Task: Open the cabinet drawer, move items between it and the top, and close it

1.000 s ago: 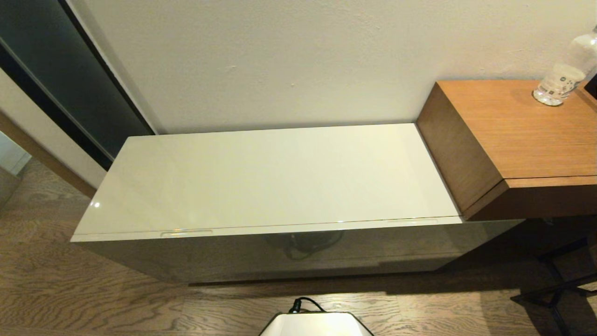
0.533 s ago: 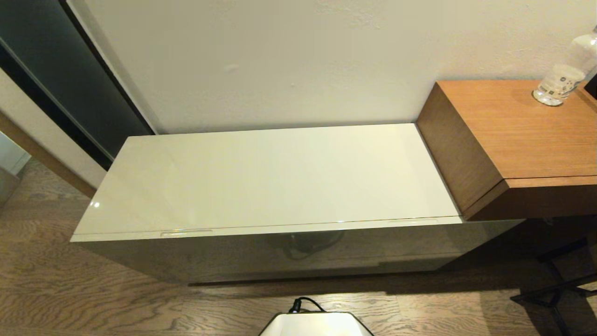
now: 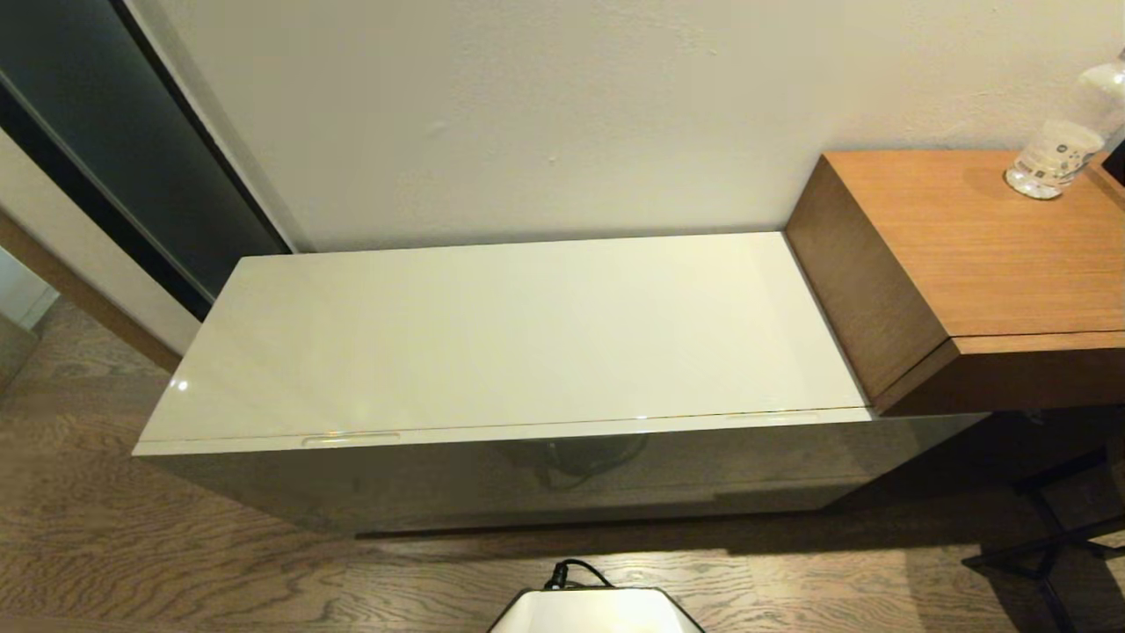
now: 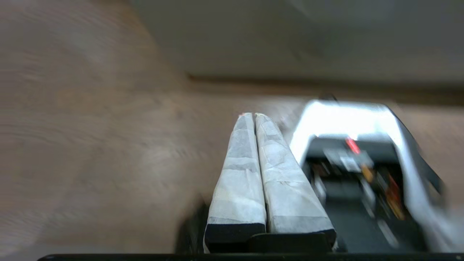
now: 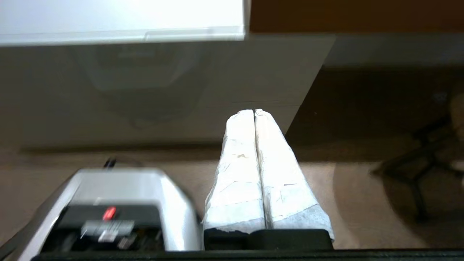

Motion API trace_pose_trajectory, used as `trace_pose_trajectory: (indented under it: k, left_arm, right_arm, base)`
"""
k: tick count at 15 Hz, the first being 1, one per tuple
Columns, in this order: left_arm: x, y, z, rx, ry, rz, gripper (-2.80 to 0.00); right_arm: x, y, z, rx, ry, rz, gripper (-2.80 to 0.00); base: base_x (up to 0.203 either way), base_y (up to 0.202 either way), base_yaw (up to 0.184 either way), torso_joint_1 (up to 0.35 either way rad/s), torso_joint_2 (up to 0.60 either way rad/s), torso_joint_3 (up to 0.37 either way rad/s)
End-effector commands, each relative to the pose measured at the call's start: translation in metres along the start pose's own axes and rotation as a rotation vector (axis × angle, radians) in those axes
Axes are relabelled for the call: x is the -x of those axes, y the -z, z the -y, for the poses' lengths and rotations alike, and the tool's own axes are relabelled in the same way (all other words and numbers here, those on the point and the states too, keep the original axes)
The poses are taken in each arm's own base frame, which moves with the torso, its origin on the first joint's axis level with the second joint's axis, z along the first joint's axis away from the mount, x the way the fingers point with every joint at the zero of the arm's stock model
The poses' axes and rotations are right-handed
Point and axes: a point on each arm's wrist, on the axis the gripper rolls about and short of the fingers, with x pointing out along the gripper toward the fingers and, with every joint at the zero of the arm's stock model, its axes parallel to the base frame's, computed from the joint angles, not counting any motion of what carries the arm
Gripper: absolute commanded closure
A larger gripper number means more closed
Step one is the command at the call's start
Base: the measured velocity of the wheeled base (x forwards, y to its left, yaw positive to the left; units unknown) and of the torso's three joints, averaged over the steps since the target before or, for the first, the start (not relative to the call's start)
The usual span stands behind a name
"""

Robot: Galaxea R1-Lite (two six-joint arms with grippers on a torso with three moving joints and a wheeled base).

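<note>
1. Two pincers, each seen only by its own wrist camera, neither in the head view.
2. Left pincer (image 4: 254,115): white-wrapped fingers (image 4: 239,174) pressed together, holding nothing; it hangs over the wood floor (image 4: 90,145) beside the robot's white base (image 4: 348,119), centre of its frame. Picture blurred.
3. Right pincer (image 5: 254,111): fingers (image 5: 279,181) pressed together, holding nothing; it hangs low before the cabinet's dark face (image 5: 108,90), with the white base (image 5: 119,185) at lower left of its frame.
4. Cabinet (image 3: 527,479): long, low, glossy cream-white, centre of the head view, standing against the wall (image 3: 527,114). Its dark reflective face looks toward the robot.
5. Top (image 3: 510,334): flat cream panel filling the middle of the head view; nothing rests on it.
6. Drawer (image 3: 492,433): shut, showing as a thin cream strip along the top's near edge. Two oblong cut-outs lie in that strip, one at lower left (image 3: 350,439), one fainter at right (image 3: 778,416).
7. Brown wood-grain desk (image 3: 993,255): taller, touching the cabinet's right end, at the right of the frame.
8. Clear bottle (image 3: 1059,149): stands on the desk at the upper right corner, tilted in the picture.
9. Dark-framed glass panel (image 3: 114,132): upper left of the frame.
10. Black stand legs (image 3: 1046,536): lower right, on the floor.
</note>
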Motion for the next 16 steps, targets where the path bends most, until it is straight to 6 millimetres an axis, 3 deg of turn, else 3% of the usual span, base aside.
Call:
trace_pose_trajectory:
  k: [1, 3, 6, 16]
  left_arm:
    - [-0.027, 0.008, 0.000, 0.005, -0.051, 0.074, 0.00]
    - [-0.042, 0.008, 0.000, 0.027, -0.068, 0.227, 0.00]
    - [-0.047, 0.007, 0.001, -0.004, -0.047, 0.284, 0.00]
    - [-0.048, 0.012, 0.003, -0.001, 0.061, 0.242, 0.00]
  right_arm:
    - [-0.005, 0.009, 0.000, 0.003, 0.001, 0.012, 0.00]
    - [-0.005, 0.009, 0.000, 0.003, 0.001, 0.012, 0.00]
    - [-0.005, 0.009, 0.000, 0.013, -0.001, 0.014, 0.00]
    - [-0.005, 0.009, 0.000, -0.003, 0.003, 0.009, 0.00]
  base:
    - [0.000, 0.000, 0.000, 0.000, 0.00, 0.000]
    - [0.000, 0.000, 0.000, 0.000, 0.00, 0.000]
    - [0.000, 0.000, 0.000, 0.000, 0.00, 0.000]
    - [0.000, 0.000, 0.000, 0.000, 0.00, 0.000]
